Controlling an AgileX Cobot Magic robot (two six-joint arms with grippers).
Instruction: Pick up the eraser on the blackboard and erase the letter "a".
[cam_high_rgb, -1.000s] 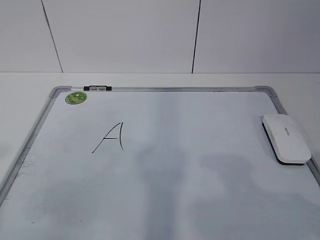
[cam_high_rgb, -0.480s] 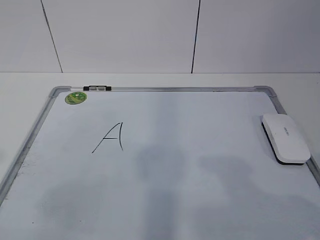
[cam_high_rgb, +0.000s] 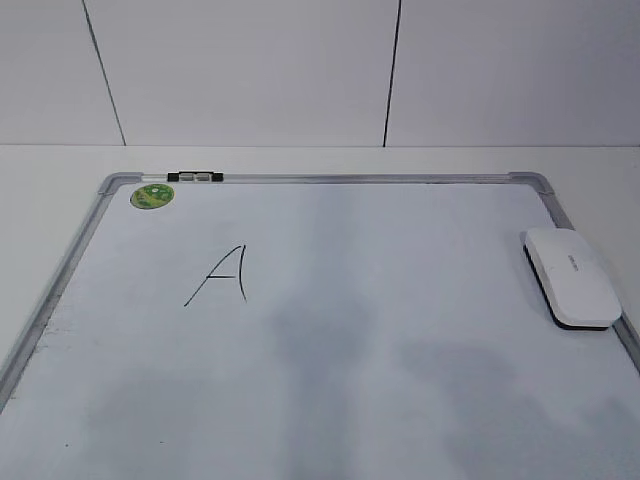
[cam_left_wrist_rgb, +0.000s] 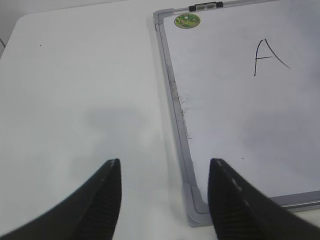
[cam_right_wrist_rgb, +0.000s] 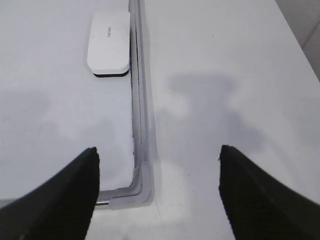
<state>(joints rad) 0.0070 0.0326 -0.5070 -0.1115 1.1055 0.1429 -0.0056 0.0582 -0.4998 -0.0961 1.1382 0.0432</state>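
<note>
Exterior view: the blackboard (cam_high_rgb: 545, 198) lies flat on the white surface (cam_high_rgb: 60, 165), the eraser (cam_high_rgb: 571, 275) resting tight against its right frame. The only letter visible is an angular "A" (cam_high_rgb: 222, 274), well apart to the left; no arm shows here.

Left wrist view: the left claw (cam_left_wrist_rgb: 162, 172) hangs spread wide above the board's near-left corner, empty, the letter far ahead.

Right wrist view: the right claw (cam_right_wrist_rgb: 157, 162) gapes open over the near-right corner, nothing held, the eraser ahead.

I'd say the right arm should go: straddle the eraser's long sides and drop square. The frame rail crowds its outer edge, so that finger has little room; bare board toward the letter offers a free sweep.
</note>
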